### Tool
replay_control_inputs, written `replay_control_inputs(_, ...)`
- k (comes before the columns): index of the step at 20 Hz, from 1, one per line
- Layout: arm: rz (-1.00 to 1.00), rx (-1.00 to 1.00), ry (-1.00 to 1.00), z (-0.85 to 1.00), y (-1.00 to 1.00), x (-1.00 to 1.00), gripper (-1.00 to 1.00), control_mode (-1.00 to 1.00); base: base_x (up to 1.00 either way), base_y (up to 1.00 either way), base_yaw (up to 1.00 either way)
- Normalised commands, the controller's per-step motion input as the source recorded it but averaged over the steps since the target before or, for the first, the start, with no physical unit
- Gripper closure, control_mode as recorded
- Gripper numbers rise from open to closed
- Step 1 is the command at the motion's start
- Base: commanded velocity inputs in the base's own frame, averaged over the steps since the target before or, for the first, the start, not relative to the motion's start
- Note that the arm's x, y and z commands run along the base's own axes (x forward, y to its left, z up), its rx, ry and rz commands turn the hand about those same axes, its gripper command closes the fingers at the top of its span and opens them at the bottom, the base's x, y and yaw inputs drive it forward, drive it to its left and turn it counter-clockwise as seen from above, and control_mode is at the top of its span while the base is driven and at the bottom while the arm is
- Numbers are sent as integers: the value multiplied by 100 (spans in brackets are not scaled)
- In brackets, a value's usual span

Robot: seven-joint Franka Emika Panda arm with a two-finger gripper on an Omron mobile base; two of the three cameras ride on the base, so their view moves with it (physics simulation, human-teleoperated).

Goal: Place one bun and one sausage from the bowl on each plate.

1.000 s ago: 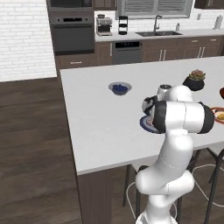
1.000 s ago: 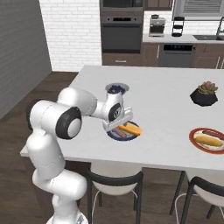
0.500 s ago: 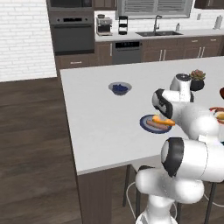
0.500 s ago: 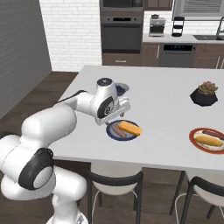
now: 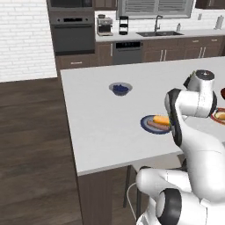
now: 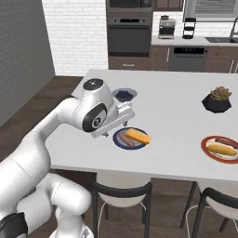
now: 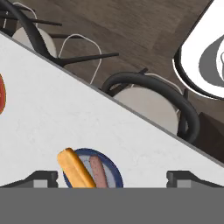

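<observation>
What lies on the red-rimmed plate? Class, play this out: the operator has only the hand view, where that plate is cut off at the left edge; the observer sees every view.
Observer: The red-rimmed plate holds one bun and one sausage, side by side.
Operator: Anything on the counter beyond the blue plate?
Observer: Yes, a small grey bowl of berries stands just past the blue-rimmed plate.
Operator: Anything else standing up there?
Observer: A black plant pot stands farther back on the counter than the red-rimmed plate.
</observation>
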Motion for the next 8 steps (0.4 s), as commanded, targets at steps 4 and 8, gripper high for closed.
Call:
replay_control_inputs(4, -23, 5, -1, 27, -58, -100, -100, -100, 0, 0, 0)
replay_control_inputs(8, -21, 5, -7, 16, -58, -100, -100, -100, 0, 0, 0)
